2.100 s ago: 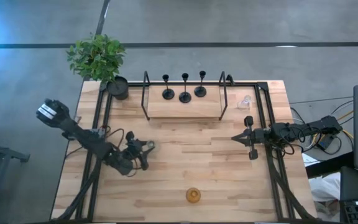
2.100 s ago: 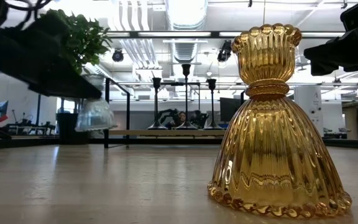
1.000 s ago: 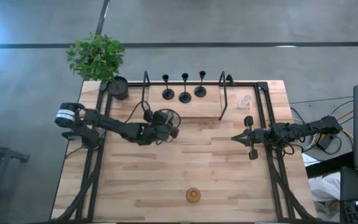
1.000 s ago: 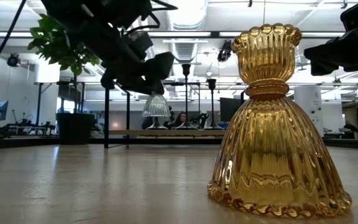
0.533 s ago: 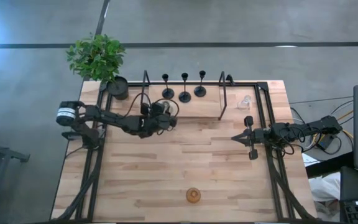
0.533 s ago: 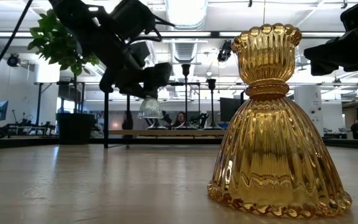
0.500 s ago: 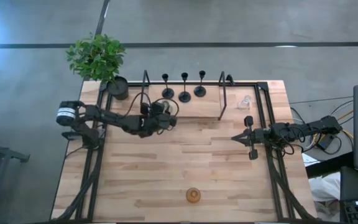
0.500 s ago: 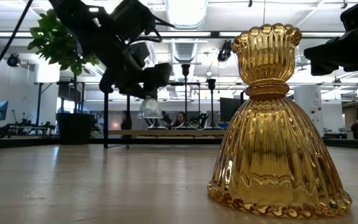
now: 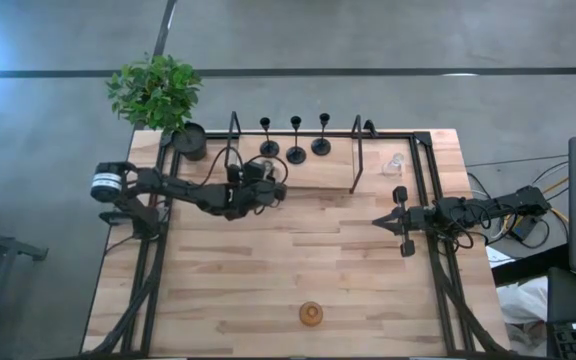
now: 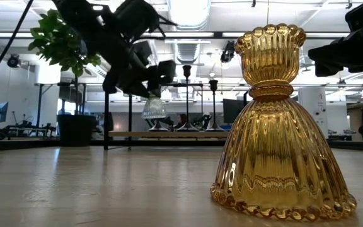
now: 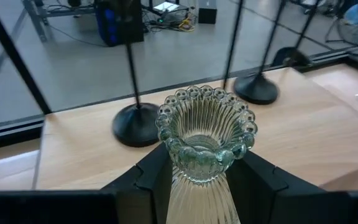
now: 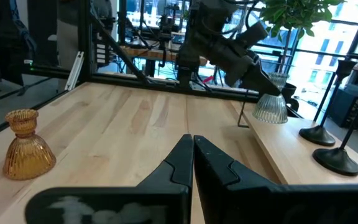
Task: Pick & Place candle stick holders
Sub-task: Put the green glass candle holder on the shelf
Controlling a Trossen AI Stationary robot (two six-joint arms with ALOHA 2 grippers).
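Observation:
My left gripper (image 9: 261, 190) holds the grey-green glass candle stick holder (image 11: 205, 134), which hangs above the near edge of the raised wooden shelf (image 9: 313, 175). The low view shows this holder (image 10: 154, 108) in the air under the gripper. Three black holders (image 9: 296, 152) stand on their round bases along the shelf's far side. The amber glass holder (image 9: 311, 313) stands on its wide base near the table's front edge. A clear glass holder (image 9: 395, 163) stands right of the shelf. My right gripper (image 9: 400, 221) waits shut at the table's right side. My left gripper pinches the grey-green holder between its two fingers (image 11: 151, 180) at the narrow waist (image 11: 199, 169) just under the beaded cup. The fingers come from the table's near side, slanting slightly down. The holder sits about upright, cup on top, lifted clear of shelf and table.
A potted plant (image 9: 158, 95) in a black pot stands at the far left corner. Black metal uprights (image 9: 235, 150) frame the shelf's two ends. Black rails run along the table's left and right sides. Bare wood lies between the shelf and the amber holder.
My left gripper has carried the grey-green holder toward the table's far edge, from over the open table up to the shelf's near edge, and has swung to point more toward the far edge. The holder has stayed about upright and clear of the wood.

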